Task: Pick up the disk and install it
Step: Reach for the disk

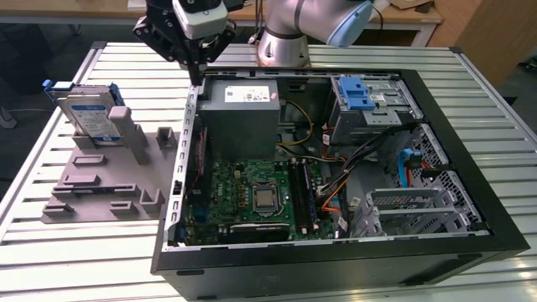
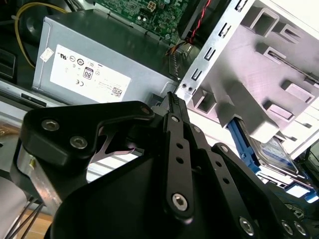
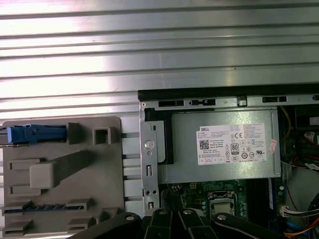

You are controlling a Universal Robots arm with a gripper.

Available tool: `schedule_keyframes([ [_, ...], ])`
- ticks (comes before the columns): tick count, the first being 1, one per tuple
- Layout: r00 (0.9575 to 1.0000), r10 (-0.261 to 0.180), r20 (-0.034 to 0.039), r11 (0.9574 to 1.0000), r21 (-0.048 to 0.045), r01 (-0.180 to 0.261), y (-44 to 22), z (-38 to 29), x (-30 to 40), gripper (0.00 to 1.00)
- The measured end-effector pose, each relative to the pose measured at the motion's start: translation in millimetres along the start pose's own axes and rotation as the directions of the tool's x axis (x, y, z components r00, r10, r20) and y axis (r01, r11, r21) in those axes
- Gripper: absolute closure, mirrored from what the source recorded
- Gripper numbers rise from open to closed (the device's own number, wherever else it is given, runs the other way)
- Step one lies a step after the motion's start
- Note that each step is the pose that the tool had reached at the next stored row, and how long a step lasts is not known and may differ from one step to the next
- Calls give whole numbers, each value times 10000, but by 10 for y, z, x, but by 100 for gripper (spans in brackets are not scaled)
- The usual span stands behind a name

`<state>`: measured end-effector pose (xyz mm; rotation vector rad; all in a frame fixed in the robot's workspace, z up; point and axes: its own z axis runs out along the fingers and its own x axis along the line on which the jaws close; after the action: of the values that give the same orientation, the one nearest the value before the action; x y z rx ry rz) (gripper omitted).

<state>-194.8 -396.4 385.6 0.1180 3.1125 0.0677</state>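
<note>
The disk [image 1: 90,115] stands on edge in a grey holder [image 1: 100,182] on the table, on the exterior view's left. It is a silver drive with a white-and-blue label in a blue carrier. The second wrist view shows the disk [image 2: 277,150] past the holder, and the first wrist view shows its blue end tab [image 3: 36,134]. My gripper [image 1: 195,77] hangs over the far left corner of the open computer case, to the right of the disk and apart from it. In the second wrist view the gripper [image 2: 172,97] is shut, with nothing between its fingers.
The open computer case [image 1: 470,182] lies on its side on the slatted metal table [image 1: 75,258]. Inside it are a grey power-supply box [image 1: 239,119], a green motherboard [image 1: 251,195] and a metal drive cage with a blue latch [image 1: 356,94]. The arm's base [image 1: 283,47] stands behind the case.
</note>
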Motion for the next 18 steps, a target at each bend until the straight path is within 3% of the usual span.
schedule_keyframes([
  [7,10000,-1,0,10000,1,1,-3,3,32,89],
  [18,10000,0,0,10000,0,0,-12,3,159,89],
])
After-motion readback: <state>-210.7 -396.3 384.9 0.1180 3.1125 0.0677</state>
